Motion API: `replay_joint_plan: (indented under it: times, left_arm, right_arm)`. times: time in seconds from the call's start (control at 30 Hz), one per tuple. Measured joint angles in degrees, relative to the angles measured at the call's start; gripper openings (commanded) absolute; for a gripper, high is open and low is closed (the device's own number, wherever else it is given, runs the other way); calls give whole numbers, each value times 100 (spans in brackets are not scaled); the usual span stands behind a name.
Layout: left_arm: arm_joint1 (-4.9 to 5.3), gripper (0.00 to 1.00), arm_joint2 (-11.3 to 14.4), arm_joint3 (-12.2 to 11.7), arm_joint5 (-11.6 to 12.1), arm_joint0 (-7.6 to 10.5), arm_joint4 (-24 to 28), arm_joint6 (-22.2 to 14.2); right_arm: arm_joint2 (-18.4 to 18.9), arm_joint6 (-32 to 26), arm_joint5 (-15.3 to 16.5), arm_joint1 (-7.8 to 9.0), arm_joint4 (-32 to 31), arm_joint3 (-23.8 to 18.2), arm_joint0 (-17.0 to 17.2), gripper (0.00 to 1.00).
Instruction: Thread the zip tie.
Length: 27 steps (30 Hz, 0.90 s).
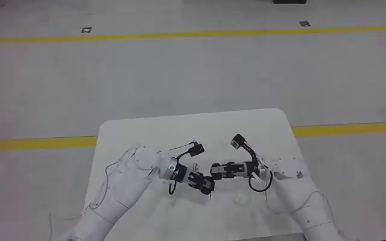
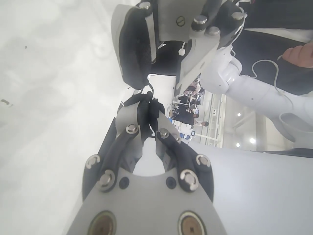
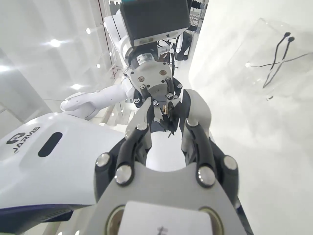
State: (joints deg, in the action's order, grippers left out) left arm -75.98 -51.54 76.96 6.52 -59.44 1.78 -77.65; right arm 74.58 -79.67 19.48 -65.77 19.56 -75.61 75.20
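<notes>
Above the near middle of the bench (image 1: pixel 181 129), the left hand (image 2: pixel 146 104) is pinched tight on the zip tie (image 2: pixel 152 91), whose thin end points toward the near edge of the bench, and the right hand (image 3: pixel 171 103) is spread open just opposite.

The floor (image 1: pixel 181 78) is pale grey and smooth, crossed by one yellow line (image 1: pixel 181 34) farther out and a second yellow line (image 1: pixel 48 143) that passes behind the white bench (image 1: pixel 120 132), which has rounded corners. Two small dark plates (image 1: pixel 87 29) (image 1: pixel 304 23) are set into the floor near the far line, and a dark object (image 1: pixel 289 2) sits at the far edge. In the right wrist view, white wall and ceiling panels (image 3: pixel 29 13) carry bright round lamps (image 3: pixel 55 43). More lamps (image 2: pixel 251 140) glow in the left wrist view above distant furniture (image 2: pixel 185 103), too small to make out.
</notes>
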Motion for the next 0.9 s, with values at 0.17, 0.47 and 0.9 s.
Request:
replay_joint_plan:
  times: [0.17, 0.47, 0.9]
  left_arm:
    - [31, 0, 97, -44, 13, 65, 81, 22]
    - [90, 0, 262, -115, 27, 160, 191, 93]
    - [198, 100, 416, -90, -30, 220, 268, 275]
  right_arm:
    - [-5, 3, 0, -26, -107, 17, -9, 13]
    - [-6, 3, 0, -58, -213, 32, -37, 6]
    - [33, 14, 0, -70, -330, 13, -27, 0]
